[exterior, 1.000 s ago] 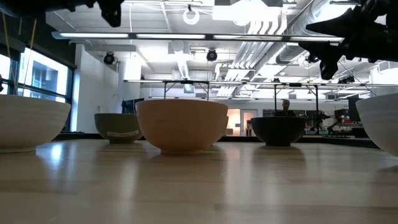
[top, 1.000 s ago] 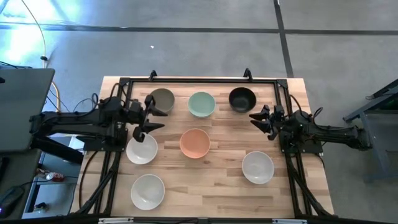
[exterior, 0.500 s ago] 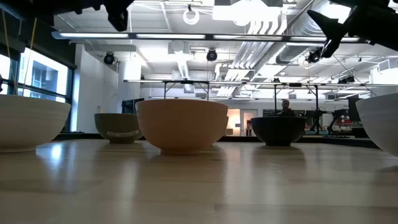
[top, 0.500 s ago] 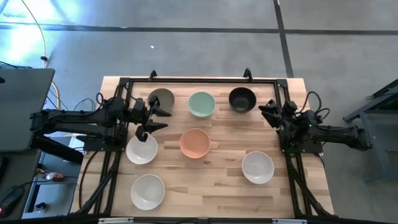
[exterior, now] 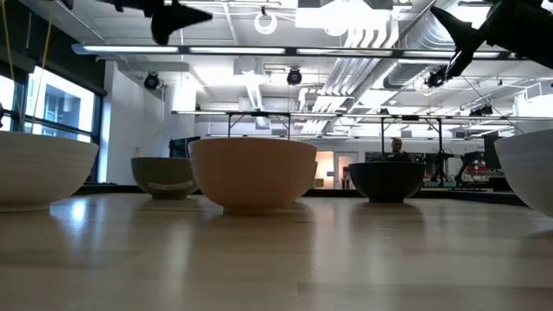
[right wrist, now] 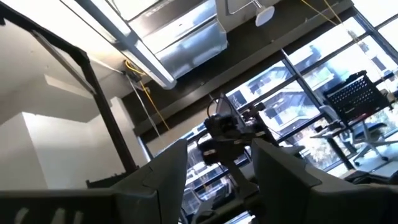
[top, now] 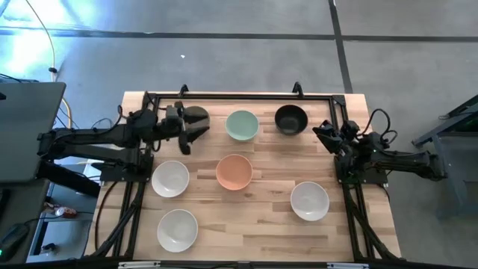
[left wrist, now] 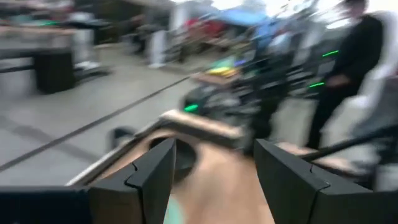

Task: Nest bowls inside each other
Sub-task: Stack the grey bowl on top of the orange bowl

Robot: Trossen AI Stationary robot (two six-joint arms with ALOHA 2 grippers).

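Note:
Seven bowls stand on their bases on the wooden table. In the far row are the grey-taupe bowl (top: 199, 115), the mint bowl (top: 242, 125) and the black bowl (top: 290, 119). The peach bowl (top: 234, 172) is in the middle. White bowls stand at left (top: 170, 178), near left (top: 177, 229) and near right (top: 309, 201). My left gripper (top: 188, 134) is open and hovers over the grey-taupe bowl's near-left side, high in the low view (exterior: 181, 17). My right gripper (top: 321, 131) is open near the table's right edge, raised and tipped upward (right wrist: 219, 144).
A black metal frame (top: 239, 96) runs along the table's far edge and down both sides. Bare wood lies between the peach bowl and the near-right white bowl. A person (left wrist: 354, 50) stands in the room beyond the table.
My left gripper has swung from beside the left white bowl toward the far edge and now hovers over the grey-taupe bowl. My right gripper has drawn back toward the table's right edge, risen and tipped upward. No bowl has moved.

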